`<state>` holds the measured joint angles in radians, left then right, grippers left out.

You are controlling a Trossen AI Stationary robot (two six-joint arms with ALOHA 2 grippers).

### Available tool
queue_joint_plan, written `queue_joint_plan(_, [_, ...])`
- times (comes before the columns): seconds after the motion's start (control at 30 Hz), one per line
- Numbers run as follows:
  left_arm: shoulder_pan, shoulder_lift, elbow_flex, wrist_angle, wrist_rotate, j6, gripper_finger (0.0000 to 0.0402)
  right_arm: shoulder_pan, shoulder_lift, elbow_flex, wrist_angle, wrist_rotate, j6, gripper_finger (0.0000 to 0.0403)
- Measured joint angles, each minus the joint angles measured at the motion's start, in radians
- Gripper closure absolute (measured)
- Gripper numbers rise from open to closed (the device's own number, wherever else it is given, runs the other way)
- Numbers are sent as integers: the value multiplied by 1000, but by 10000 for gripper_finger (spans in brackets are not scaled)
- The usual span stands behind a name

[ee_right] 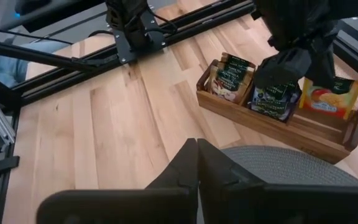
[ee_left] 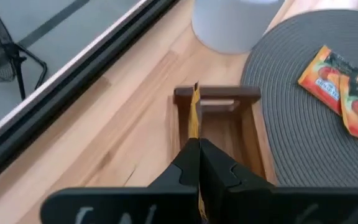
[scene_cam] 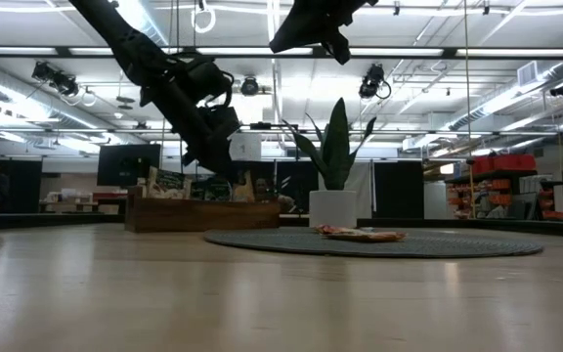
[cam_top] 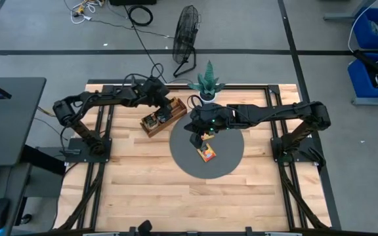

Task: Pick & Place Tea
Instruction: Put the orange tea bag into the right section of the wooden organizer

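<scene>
My left gripper (ee_left: pixel 197 148) is over the far-right end of the long wooden tray (cam_top: pixel 157 121), shut on an orange-yellow tea sachet (ee_left: pixel 193 115) that shows edge-on. In the right wrist view this sachet (ee_right: pixel 328 96) stands in the tray's end compartment (ee_right: pixel 344 127), with dark and pale sachets (ee_right: pixel 232 78) upright in the other compartments. Two orange sachets (ee_left: pixel 344 93) lie flat on the round grey mat (cam_top: pixel 231 154). My right gripper (ee_right: pixel 196 148) hangs shut with nothing in it, above the mat's far-left part (cam_top: pixel 199 136). My left gripper pinches the orange-yellow sachet between its two fingers, on the two flat faces at one edge (ee_left: pixel 193 134). The fingers slant down toward the tray's far-right end. The sachet sticks out past the fingertips into the end compartment; whether it touches the tray's floor I cannot tell.
A green plant in a white pot (cam_top: pixel 207 88) stands on the table just beyond the mat and tray. Black frame rails (cam_top: pixel 287 131) border the table top. Bare wood (cam_top: pixel 176 196) stretches toward the near edge. A fan (cam_top: pixel 186 36) stands on the floor beyond.
</scene>
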<state>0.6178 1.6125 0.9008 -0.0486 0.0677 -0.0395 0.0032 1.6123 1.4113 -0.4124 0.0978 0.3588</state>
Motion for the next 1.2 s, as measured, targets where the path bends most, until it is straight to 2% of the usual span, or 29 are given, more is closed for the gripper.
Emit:
queue_joint_plan(0.23, [-5,20,0,9,11,-17,398,-3,0,0,0,0,0,402])
queue_joint_plan(0.4, [-5,20,0,15,4,-19,379,-3,0,0,0,0,-1,402])
queue_joint_plan(0.97, [-3,19,0,15,4,-26,239,-3,0,0,0,0,-11,398])
queue_joint_plan(1.2, [-3,18,0,7,3,5,200,-3,0,0,-1,0,-11,398])
